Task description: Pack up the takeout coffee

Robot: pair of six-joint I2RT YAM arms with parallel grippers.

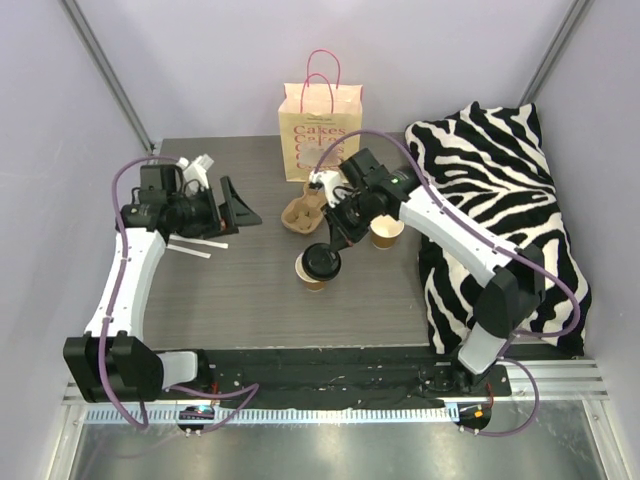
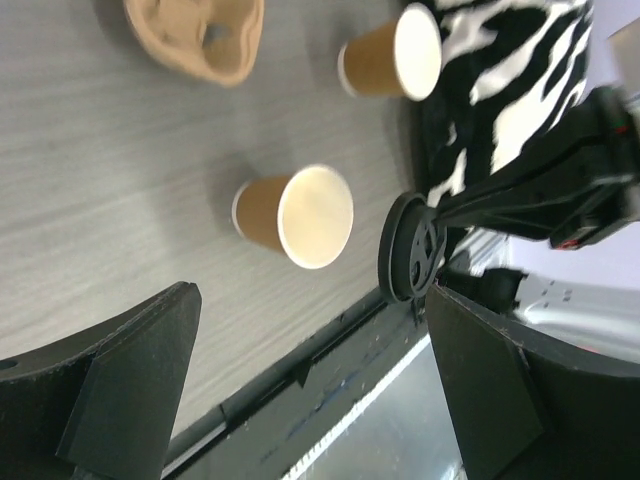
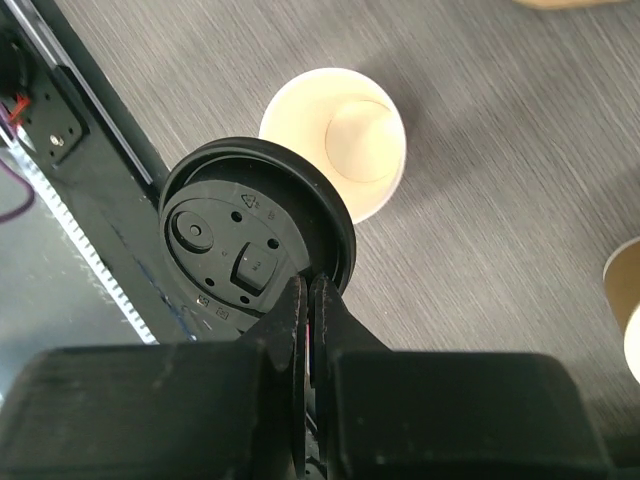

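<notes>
While the right gripper [image 3: 308, 300] pinches the round black plastic lid [image 3: 240, 250] by its rim, the open brown paper cup [image 3: 340, 140] stands on the grey table [image 1: 250, 290] just beside it, its mouth still uncovered. I'd say the lid wants bringing across until centred, levelled, then pressed down evenly so the cup doesn't tip. The left gripper [image 1: 235, 205] hangs spread wide and empty, well apart.

Overhead looks down; both close wrist views share the cup [image 2: 295, 215].

Grey table [image 1: 250, 290]: cups [image 1: 386, 235], carrier [image 1: 303, 212], bag [image 1: 318, 135]
</notes>
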